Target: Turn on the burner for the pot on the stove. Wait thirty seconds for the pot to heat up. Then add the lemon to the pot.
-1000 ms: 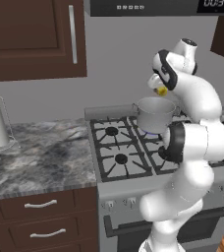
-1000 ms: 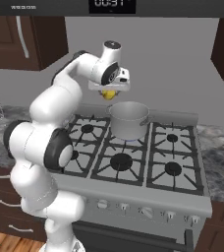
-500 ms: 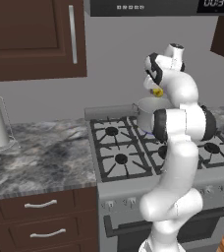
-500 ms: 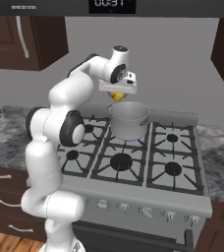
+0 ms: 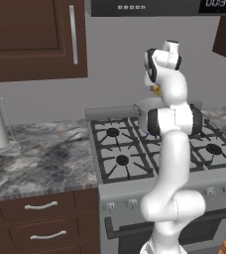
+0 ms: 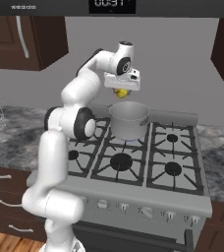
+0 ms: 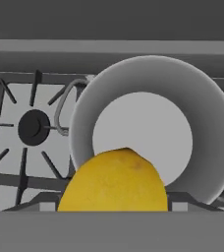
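Dark cabinets frame the stove [image 6: 182, 167], where the fingers [image 6: 122, 91], closed partway on the lemon [image 7: 115, 181], hold it high, the pot [image 6: 128, 119] waiting open-mouthed directly below, slightly beyond them, over the lit burner [image 6: 129, 142].

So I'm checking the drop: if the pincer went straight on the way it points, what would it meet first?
Probably the pot: the pincer, holding the lemon, points down near its front rim, at the rim or inner floor; depth is unclear.
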You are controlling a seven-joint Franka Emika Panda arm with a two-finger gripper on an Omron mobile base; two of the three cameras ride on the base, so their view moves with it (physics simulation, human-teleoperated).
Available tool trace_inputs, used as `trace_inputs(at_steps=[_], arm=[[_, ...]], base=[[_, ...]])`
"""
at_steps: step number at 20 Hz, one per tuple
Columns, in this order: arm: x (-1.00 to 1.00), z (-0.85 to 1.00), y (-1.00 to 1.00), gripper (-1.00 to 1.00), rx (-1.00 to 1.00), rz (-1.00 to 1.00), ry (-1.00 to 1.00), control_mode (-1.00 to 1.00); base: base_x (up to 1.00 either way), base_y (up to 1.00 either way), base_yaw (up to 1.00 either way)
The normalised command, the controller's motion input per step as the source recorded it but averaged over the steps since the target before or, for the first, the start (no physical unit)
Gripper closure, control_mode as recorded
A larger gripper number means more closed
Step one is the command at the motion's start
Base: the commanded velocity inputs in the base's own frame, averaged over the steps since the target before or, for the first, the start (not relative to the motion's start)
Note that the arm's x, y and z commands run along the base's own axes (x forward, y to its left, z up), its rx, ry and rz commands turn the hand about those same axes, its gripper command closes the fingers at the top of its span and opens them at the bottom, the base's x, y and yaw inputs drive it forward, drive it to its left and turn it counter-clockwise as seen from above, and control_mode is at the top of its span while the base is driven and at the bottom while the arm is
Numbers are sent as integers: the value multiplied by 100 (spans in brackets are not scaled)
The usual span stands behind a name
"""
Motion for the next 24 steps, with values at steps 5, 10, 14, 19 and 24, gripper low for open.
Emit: trace_inputs(at_steps=[5,10,14,19,24], arm=[[6,-47,-62,100,-5,0,0,-100],[0,-16,-10,100,-2,0,0,-100],[0,-10,1,100,0,0,0,-100],[0,-33,8,100,0,0,0,-100],[0,-40,13,100,0,0,0,-100]], base=[[0,0,0],[0,0,0],[0,0,0],[0,0,0],[0,0,0]])
